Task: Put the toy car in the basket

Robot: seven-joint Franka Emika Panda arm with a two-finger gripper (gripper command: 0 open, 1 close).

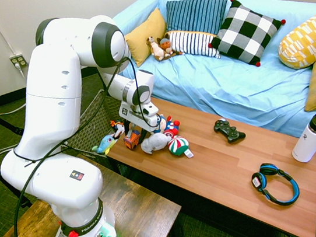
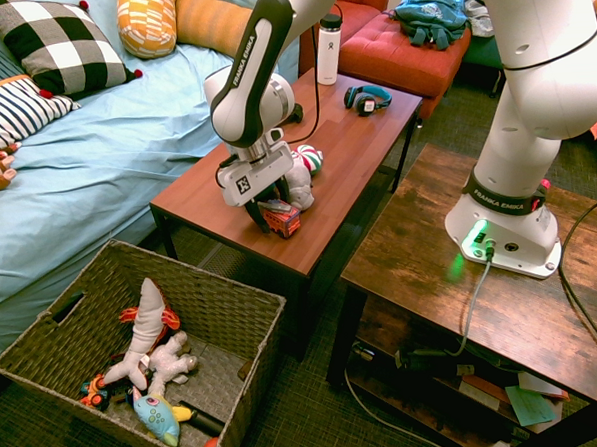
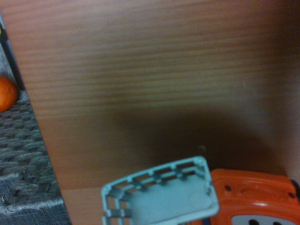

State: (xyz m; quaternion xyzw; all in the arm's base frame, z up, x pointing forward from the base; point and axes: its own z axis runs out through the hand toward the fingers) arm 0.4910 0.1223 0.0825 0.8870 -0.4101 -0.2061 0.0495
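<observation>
Living-room setting in the first exterior view: a blue-covered sofa is backing a long wooden tabletop point(image 1: 224, 168), and the gripper point(image 1: 138, 134) is reaching down into a cluster of toys at the tabletop's end, over the car point(image 1: 131, 140). Part of the basket point(image 1: 91, 125) is showing behind the arm.

From the second exterior view, the car point(image 2: 281, 218) is sitting on the tabletop point(image 2: 345, 151) near its corner, with the fingers point(image 2: 256, 217) straddling it; whether they are already pinching it or standing slightly off, I cannot tell. The basket point(image 2: 227, 297) is waiting on the floor below, already holding some toys.

Up close in the wrist view, the car point(image 3: 243, 194) is showing its orange body and grey-blue scoop against the wood.

This looks like the grasping step; next, the grip needs closing, then a lift clear of the neighbouring toys and over to the basket.
</observation>
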